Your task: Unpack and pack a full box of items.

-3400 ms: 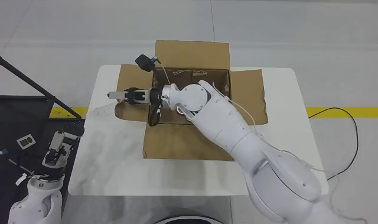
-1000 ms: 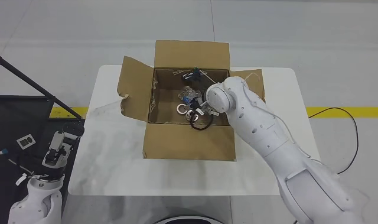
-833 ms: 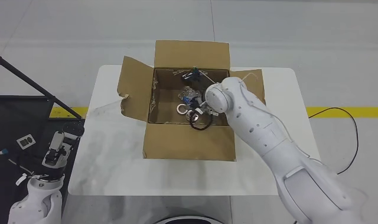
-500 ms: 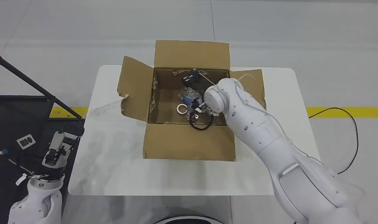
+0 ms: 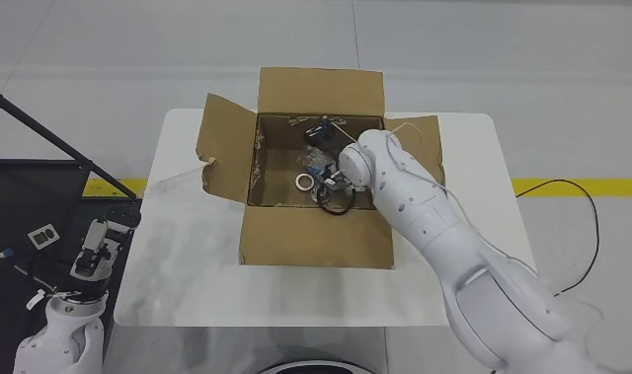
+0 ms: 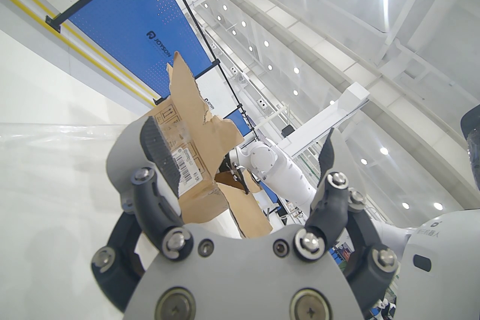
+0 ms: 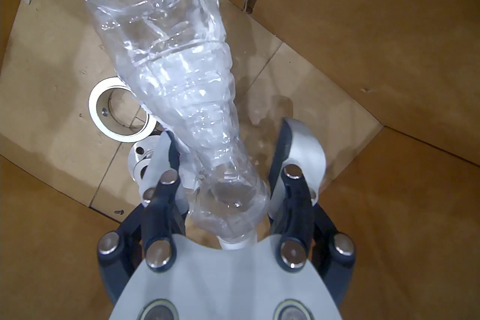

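Note:
An open cardboard box [image 5: 316,238] stands on the white table [image 5: 197,275]. My right gripper [image 7: 228,152] is down inside it, closing on the neck of a crumpled clear plastic bottle [image 7: 168,55] whose base points at the box floor. From above, the right gripper [image 5: 331,177] sits at the middle of the box. A metal ring [image 7: 120,111] lies on the floor beside the bottle. My left gripper [image 6: 243,156] stands open and holds nothing, low at the table's left [image 5: 89,251], facing the box's torn flap [image 6: 187,149].
In the box lie a black cable loop [image 5: 334,201], a black item [image 5: 318,131] near the far wall, and the ring [image 5: 304,182]. All flaps are folded outward. A black cart [image 5: 39,196] stands left of the table.
The right arm swung from over the box's left flap to the inside of the box. In the last second it edged slightly further left and in. The left arm has kept still.

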`<state>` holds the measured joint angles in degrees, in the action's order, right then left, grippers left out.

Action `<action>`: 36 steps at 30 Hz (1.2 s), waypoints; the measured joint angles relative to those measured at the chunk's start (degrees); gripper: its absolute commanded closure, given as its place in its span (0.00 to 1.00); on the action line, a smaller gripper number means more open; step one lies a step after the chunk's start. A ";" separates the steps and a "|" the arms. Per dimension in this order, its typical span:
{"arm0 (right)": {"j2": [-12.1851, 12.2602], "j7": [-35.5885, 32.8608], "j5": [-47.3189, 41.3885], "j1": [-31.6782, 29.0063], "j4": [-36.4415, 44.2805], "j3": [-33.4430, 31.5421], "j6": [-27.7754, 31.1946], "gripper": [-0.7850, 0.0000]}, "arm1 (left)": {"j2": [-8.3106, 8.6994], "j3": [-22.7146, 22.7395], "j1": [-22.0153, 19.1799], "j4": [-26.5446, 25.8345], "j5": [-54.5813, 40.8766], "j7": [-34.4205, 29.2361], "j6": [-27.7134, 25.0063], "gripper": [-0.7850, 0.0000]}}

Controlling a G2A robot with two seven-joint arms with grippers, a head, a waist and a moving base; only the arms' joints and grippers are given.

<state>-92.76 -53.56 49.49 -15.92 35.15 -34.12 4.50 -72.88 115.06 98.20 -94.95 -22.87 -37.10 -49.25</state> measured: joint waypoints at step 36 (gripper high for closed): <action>12.37 -9.39 -2.24 -22.62 56.66 -28.83 13.97 1.00 | 1.10 -1.89 -1.26 -1.11 0.73 -6.51 0.87 0.00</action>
<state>-80.39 -62.95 47.25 -38.54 91.82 -62.95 18.47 -71.78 113.16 96.94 -96.06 -22.13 -43.61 -48.38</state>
